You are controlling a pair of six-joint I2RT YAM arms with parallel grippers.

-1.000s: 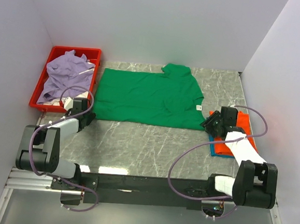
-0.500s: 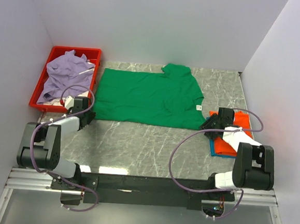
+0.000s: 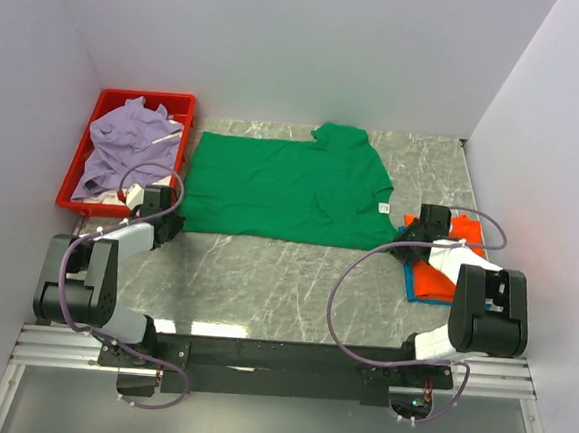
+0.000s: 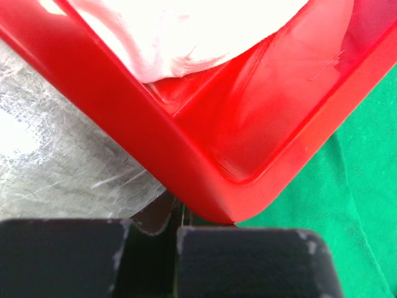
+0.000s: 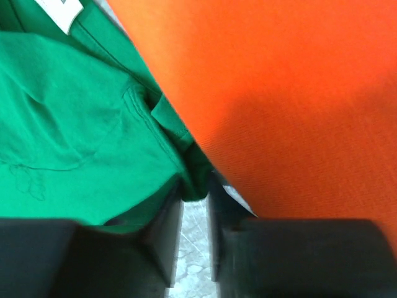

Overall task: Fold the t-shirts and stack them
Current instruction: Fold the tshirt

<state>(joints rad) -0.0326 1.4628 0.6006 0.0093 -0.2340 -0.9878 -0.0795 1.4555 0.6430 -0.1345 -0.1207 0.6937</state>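
Observation:
The green t-shirt point(image 3: 287, 186) lies spread flat across the middle of the table. My left gripper point(image 3: 168, 224) sits low at its near-left corner, beside the red tray. In the left wrist view that gripper point(image 4: 180, 217) is shut, with only dark shadow in the seam between the jaws. My right gripper point(image 3: 405, 243) is at the shirt's near-right corner. Its jaws point(image 5: 195, 186) stand a narrow gap apart, with the green hem point(image 5: 93, 124) bunched between the tips. A folded orange t-shirt point(image 5: 298, 93) lies just to its right.
The red tray point(image 3: 148, 97) at the back left holds a crumpled lavender t-shirt point(image 3: 125, 138) over white cloth point(image 4: 186, 31). The tray corner point(image 4: 186, 155) is right at my left fingers. The orange t-shirt point(image 3: 469, 231) rests on a blue one point(image 3: 409, 288). White walls enclose three sides.
My left jaws have closed at the green shirt's corner. My right jaws have narrowed around the hem, and the right arm's elbow has swung in closer over the orange shirt.

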